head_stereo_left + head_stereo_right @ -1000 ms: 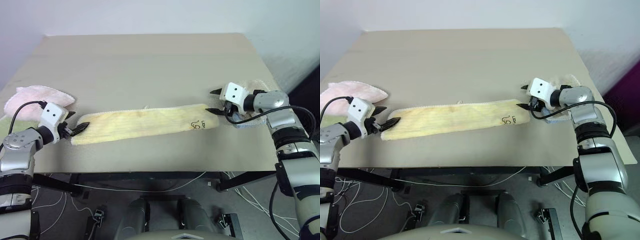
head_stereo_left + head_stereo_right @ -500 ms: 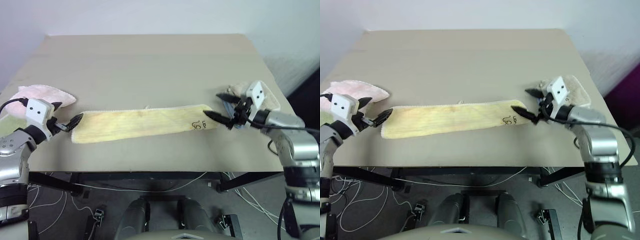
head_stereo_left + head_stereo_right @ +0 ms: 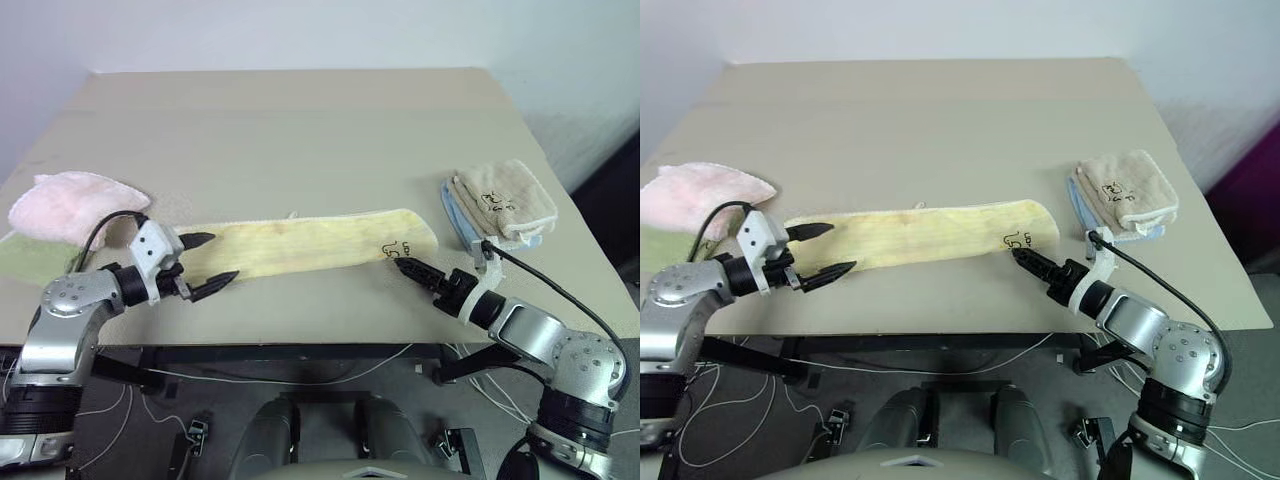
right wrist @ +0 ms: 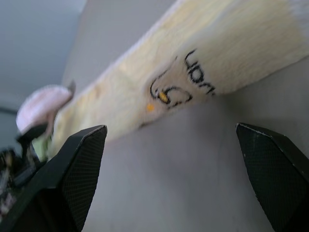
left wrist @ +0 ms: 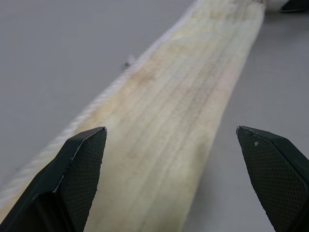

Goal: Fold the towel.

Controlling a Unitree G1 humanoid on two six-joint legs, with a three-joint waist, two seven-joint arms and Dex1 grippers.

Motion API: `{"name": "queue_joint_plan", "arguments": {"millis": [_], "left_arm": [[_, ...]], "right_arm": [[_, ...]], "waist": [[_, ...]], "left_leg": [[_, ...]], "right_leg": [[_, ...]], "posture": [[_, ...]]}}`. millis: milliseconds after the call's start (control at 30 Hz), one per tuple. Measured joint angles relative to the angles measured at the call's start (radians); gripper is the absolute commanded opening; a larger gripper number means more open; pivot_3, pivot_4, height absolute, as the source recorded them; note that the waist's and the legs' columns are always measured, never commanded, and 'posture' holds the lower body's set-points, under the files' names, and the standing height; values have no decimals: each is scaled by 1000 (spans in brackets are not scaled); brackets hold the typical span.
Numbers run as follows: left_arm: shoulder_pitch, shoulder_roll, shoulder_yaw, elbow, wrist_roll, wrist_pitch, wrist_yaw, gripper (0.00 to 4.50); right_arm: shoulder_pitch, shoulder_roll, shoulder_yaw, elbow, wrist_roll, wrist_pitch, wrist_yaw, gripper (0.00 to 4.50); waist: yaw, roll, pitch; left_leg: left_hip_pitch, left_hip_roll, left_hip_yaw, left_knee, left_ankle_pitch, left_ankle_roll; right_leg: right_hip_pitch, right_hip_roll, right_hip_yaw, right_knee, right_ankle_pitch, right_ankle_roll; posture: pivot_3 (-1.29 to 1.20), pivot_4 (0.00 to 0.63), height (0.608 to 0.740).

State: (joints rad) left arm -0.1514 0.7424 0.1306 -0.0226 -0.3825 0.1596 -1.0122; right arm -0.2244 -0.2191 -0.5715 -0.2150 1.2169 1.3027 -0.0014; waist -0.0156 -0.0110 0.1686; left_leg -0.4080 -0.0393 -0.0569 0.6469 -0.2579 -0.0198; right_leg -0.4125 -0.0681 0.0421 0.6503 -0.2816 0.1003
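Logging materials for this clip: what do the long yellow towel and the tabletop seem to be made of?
The towel: apparently cotton terry, with a matte looped pile, ribbed rows and a whitish corded hem. The table: smooth, matte beige surface, possibly laminate or painted board; the look cannot settle which.

Two head cameras look down over the table (image 3: 300, 120); each wrist camera skims low along the towel (image 5: 183, 111), sharing it

A beige folded towel (image 3: 505, 197) with dark marks lies near the table's (image 3: 300, 120) right edge, resting on a pale blue cloth (image 3: 457, 222) whose edge peeks out beneath it. A fluffy pink towel (image 3: 68, 204) sits at the left edge, partly over a green cloth (image 3: 25, 258).
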Motion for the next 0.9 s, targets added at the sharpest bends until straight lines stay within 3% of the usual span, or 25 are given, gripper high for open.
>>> {"name": "queue_joint_plan", "arguments": {"millis": [233,467,567,900], "left_arm": [[-2,-28,-22,-2,-1,5,-17,4500],[30,-39,-24,-42,-5,9,-12,4500],[51,-41,-23,-62,-10,9,-7,4500],[72,-44,-21,-71,-14,8,13,4500]], "right_arm": [[-96,44,-35,120,136,-81,-254,4490],[-135,50,-10,160,154,-169,-356,4490],[-136,58,-3,170,156,-210,-389,3870],[-139,58,26,214,131,-320,-427,286]], "waist": [[-1,0,0],[1,-2,-3],[3,-4,-4],[3,-4,-4]], "left_leg": [[1,0,0,1,0,0],[3,0,0,1,0,0],[5,0,0,1,0,1],[6,0,0,1,0,1]], "right_leg": [[2,2,0,0,0,0],[5,2,-1,0,0,0],[7,2,-1,-1,0,0],[8,3,-1,-1,0,0]], "posture": [[0,150,740],[0,150,740],[0,150,740],[0,150,740]]}}
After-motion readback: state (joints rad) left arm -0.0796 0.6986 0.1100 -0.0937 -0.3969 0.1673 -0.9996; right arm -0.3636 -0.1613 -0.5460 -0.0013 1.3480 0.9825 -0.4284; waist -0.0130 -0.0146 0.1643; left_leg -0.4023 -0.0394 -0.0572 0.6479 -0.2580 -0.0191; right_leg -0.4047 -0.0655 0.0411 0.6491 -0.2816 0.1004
